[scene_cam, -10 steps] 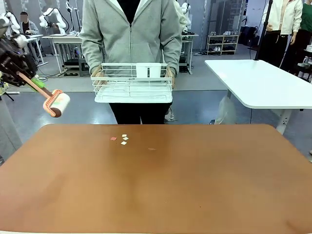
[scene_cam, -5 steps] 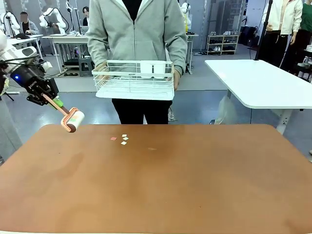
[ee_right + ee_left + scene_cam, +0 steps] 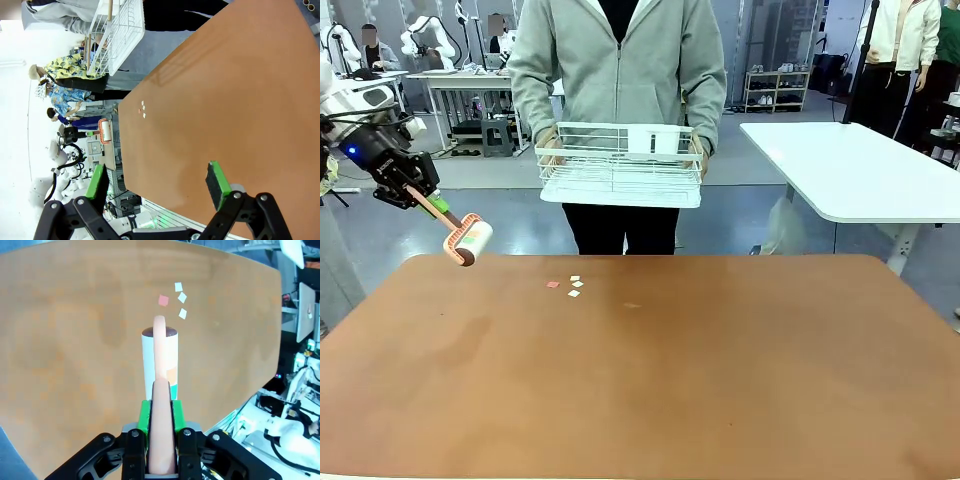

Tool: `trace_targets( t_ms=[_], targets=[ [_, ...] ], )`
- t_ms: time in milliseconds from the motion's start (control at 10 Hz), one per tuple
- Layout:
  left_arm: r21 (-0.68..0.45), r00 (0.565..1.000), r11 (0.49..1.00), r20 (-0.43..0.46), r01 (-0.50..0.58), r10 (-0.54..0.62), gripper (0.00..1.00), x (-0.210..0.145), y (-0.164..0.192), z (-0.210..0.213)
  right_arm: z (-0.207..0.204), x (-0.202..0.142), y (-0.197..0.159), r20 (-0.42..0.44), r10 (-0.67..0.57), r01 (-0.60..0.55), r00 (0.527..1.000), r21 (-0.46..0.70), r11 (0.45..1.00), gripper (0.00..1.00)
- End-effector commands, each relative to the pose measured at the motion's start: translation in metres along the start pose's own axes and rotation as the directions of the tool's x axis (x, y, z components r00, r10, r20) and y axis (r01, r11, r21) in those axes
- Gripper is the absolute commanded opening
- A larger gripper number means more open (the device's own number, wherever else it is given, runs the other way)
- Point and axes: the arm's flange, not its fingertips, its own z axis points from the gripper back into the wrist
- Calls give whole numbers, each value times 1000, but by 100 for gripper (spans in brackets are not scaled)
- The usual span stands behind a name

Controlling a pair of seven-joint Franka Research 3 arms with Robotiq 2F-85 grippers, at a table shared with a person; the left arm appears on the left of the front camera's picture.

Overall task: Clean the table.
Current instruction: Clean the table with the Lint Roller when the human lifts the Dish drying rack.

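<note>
1. The wide reddish-brown matte table with rounded corners fills the near part of the front view, its top bare apart from a few scraps near the far edge.
2. A person in a grey zipped hoodie stands at the far side, behind the table's far edge.
3. The person holds a white wire dish rack level in front of the waist, one hand at each end, clear above the table.
4. The left gripper hangs over the table's far left corner, its green pads clamped on the handle of the lint roller.
5. The right gripper stands with its fingers wide apart and nothing between them, above the near part of the table.
6. The salmon-handled lint roller with its white paper drum slants down towards the far left edge; whether it touches the top cannot be told.
7. Three small white paper scraps and one pink scrap lie close together on the table, near the roller's end in the left wrist view.
</note>
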Motion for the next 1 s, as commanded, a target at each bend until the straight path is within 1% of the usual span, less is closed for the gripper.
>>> trace_targets(
  t_ms=[0,100,300,400,600,700,800,900],
  targets=[
    [-59,999,998,36,16,-14,21,10,0,-12,1,0,2,3,1,-1,1000,15,1000,100],
    [3,997,1000,75,12,-13,21,25,3,-25,1,0,2,3,1,-1,1000,15,1000,100],
    [23,999,1000,48,-14,13,21,46,16,-55,1,0,2,3,1,-1,1000,15,1000,100],
    [-15,999,999,25,-36,37,21,49,25,-70,1,0,2,3,1,-1,1000,15,1000,100],
    [-44,998,997,-4,-58,58,21,49,34,-95,1,0,2,3,1,-1,1000,15,1000,100],
    [-32,998,998,-4,-62,62,21,49,35,-100,1,0,2,3,1,-1,1000,15,1000,100],
    [-17,997,998,29,-65,65,21,50,35,-105,1,0,2,3,1,-1,1000,15,1000,100],
    [-26,997,997,29,-67,67,21,51,34,-110,1,0,2,3,1,-1,1000,15,1000,100]
  ],
)
